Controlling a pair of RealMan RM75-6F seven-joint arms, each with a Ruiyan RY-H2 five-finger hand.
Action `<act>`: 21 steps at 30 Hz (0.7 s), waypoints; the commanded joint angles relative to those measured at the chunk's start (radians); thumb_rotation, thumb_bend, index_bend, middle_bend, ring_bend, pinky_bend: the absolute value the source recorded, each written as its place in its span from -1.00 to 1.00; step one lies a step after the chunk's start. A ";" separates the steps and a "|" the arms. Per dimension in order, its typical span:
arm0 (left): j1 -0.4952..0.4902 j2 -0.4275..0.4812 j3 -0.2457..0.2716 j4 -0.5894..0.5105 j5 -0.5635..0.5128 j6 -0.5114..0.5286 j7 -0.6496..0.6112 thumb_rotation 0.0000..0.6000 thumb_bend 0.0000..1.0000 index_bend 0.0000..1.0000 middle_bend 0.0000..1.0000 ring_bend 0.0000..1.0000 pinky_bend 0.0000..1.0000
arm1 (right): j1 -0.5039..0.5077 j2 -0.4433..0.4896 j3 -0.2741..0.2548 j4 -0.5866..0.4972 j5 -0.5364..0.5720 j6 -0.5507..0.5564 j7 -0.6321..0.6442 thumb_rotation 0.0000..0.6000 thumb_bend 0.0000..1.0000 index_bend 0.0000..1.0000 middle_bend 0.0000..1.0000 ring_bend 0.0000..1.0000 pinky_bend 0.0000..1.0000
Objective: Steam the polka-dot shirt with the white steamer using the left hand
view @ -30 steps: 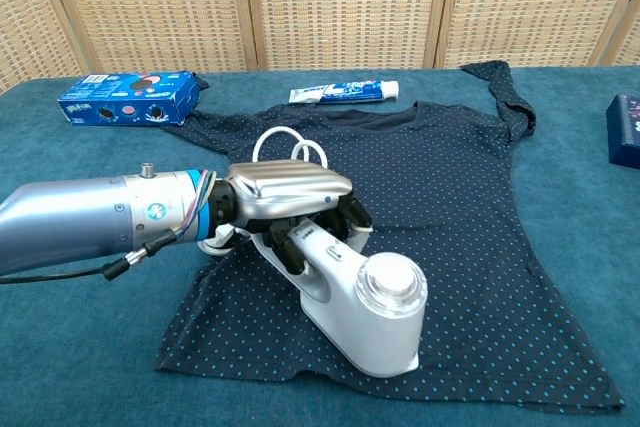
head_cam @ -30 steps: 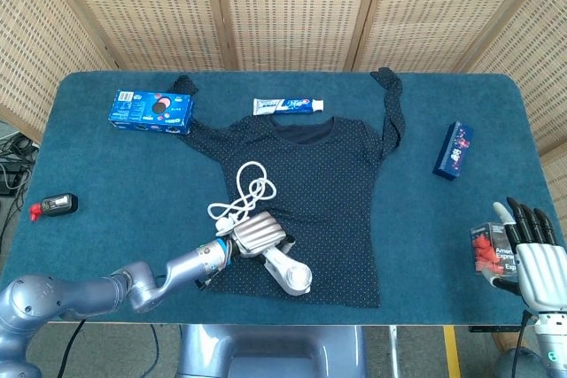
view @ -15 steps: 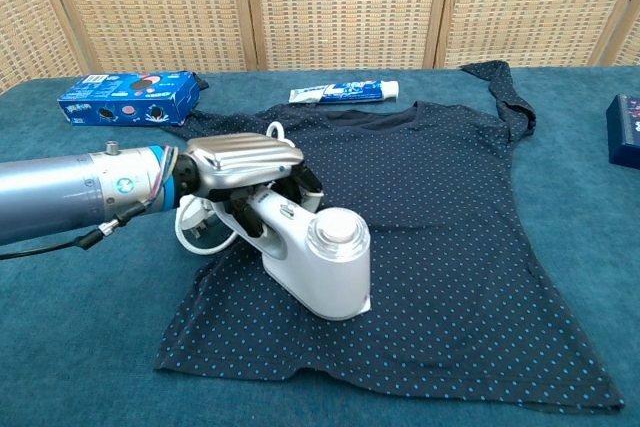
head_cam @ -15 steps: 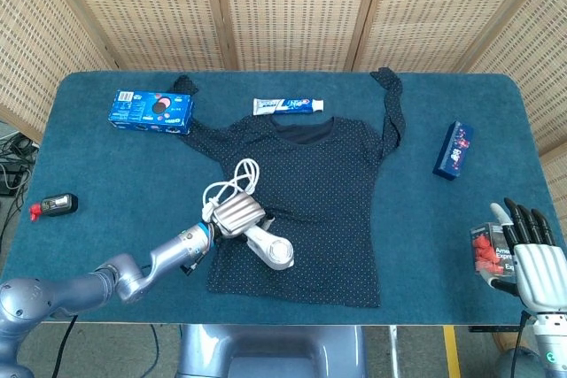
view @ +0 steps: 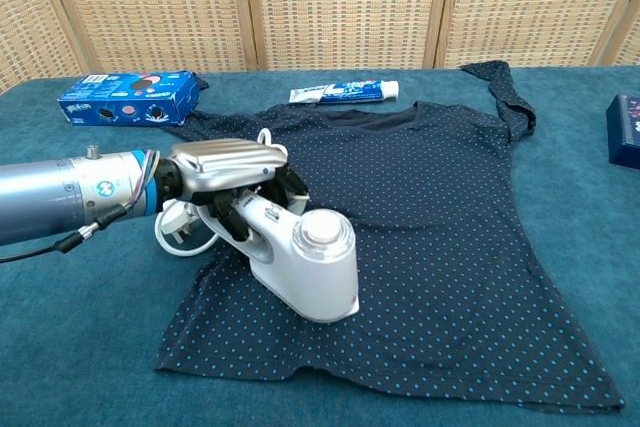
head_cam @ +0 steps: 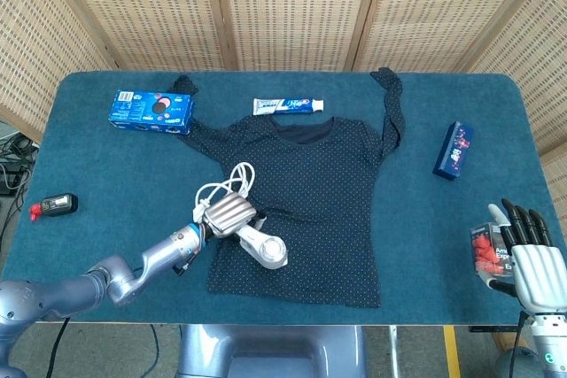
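The dark polka-dot shirt (head_cam: 323,192) (view: 440,217) lies flat across the middle of the blue table. My left hand (head_cam: 226,215) (view: 225,172) grips the handle of the white steamer (head_cam: 264,250) (view: 305,267), whose head rests on the shirt's lower left part. Its white cord (head_cam: 226,185) (view: 185,237) loops behind the hand. My right hand (head_cam: 530,258) hovers at the table's right front edge, fingers spread and holding nothing; the chest view does not show it.
A blue cookie box (head_cam: 151,111) (view: 130,95) lies at the back left, a toothpaste tube (head_cam: 288,106) (view: 343,93) above the collar, a dark blue box (head_cam: 453,150) (view: 626,129) at the right. A small pack with red contents (head_cam: 487,252) sits by my right hand. A black-and-red item (head_cam: 55,206) lies far left.
My left hand has dragged the steamer leftward and slightly back across the shirt's lower part, the cord shifting with it. The right hand has stayed put.
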 commanded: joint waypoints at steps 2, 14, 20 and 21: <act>-0.002 -0.002 0.008 -0.025 0.015 0.001 -0.010 1.00 0.41 1.00 0.55 0.46 0.71 | -0.001 0.001 0.000 0.001 0.000 0.000 0.002 1.00 -1.00 -1.00 -1.00 -1.00 -1.00; -0.016 -0.015 0.021 -0.089 0.055 0.003 -0.004 1.00 0.41 1.00 0.55 0.46 0.71 | -0.002 0.004 0.000 0.001 0.000 0.002 0.008 1.00 -1.00 -1.00 -1.00 -1.00 -1.00; -0.004 -0.017 0.029 -0.069 0.046 -0.003 0.005 1.00 0.41 1.00 0.55 0.46 0.71 | -0.001 0.005 -0.001 0.001 -0.001 0.000 0.010 1.00 -1.00 -1.00 -1.00 -1.00 -1.00; -0.001 -0.017 0.029 -0.064 0.043 -0.003 0.005 1.00 0.41 1.00 0.55 0.46 0.71 | -0.001 0.005 -0.001 0.001 -0.002 0.001 0.010 1.00 -1.00 -1.00 -1.00 -1.00 -1.00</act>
